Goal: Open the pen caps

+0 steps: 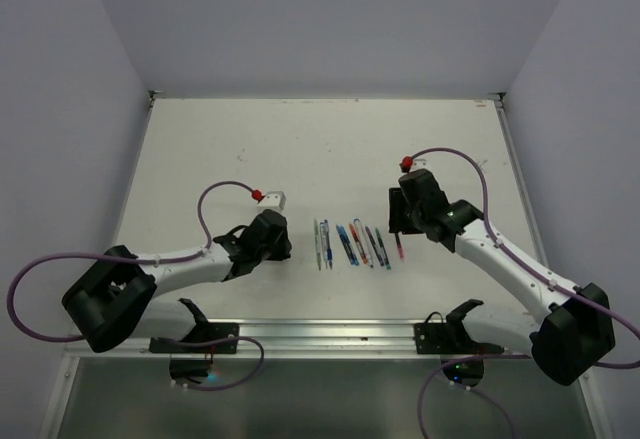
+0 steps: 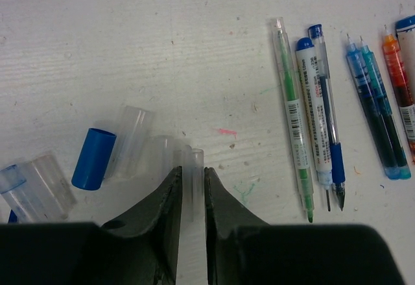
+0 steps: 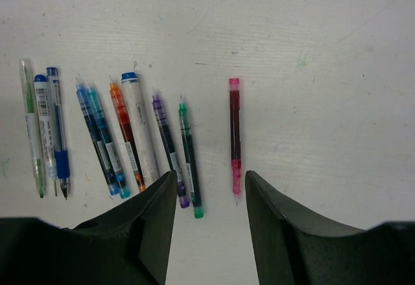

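In the left wrist view my left gripper (image 2: 192, 172) is shut on a clear pen cap (image 2: 196, 157), low over the table. Loose caps lie just left of it: a blue cap (image 2: 93, 158) and several clear caps (image 2: 133, 141). Several uncapped pens (image 2: 305, 123) lie in a row to its right. My right gripper (image 3: 209, 186) is open and empty, with the tip of a pink-red pen (image 3: 235, 136) just ahead of its jaws. In the top view the left gripper (image 1: 277, 234) is left of the pen row (image 1: 350, 244) and the right gripper (image 1: 400, 214) is at its right end.
Purple cables with red plugs (image 1: 257, 195) loop over both arms. The pen row holds green, blue, orange, white, purple and teal pens (image 3: 139, 129). Grey walls bound the table on the left, right and back. A metal rail (image 1: 320, 334) runs along the near edge.
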{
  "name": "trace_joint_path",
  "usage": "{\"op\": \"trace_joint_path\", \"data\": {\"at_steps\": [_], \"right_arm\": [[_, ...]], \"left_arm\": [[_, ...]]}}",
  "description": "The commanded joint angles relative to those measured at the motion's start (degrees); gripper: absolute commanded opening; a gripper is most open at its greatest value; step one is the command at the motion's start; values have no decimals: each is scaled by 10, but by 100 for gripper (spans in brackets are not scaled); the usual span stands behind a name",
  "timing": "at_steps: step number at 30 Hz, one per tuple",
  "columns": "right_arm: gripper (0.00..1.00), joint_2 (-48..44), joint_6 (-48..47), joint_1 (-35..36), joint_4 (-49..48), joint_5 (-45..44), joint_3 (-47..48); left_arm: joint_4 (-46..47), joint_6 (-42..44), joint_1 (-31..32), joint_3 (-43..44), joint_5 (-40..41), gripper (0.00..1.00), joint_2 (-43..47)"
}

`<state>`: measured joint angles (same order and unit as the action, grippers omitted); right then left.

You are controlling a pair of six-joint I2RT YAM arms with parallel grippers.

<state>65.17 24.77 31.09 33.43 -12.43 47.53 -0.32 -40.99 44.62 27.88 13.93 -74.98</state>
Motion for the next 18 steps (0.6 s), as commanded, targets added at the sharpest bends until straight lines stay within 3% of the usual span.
{"op": "trace_joint_path", "data": {"at_steps": [1,16,17,18], "right_arm": [[50,-12,8,-2,1,3,-4],[51,-21,13,-1,-6,6,-15],[54,-24,16,-2,-6,6,-16],[65,-27,18,-2,-7,6,-16]], "left_arm": [[25,7,-6,15,14,22,-6],[16,0,-9,17,-16,26,47],[14,-1,-9,20,-19,27,63],[10,-3,-9,24,-22,27,73]]}}
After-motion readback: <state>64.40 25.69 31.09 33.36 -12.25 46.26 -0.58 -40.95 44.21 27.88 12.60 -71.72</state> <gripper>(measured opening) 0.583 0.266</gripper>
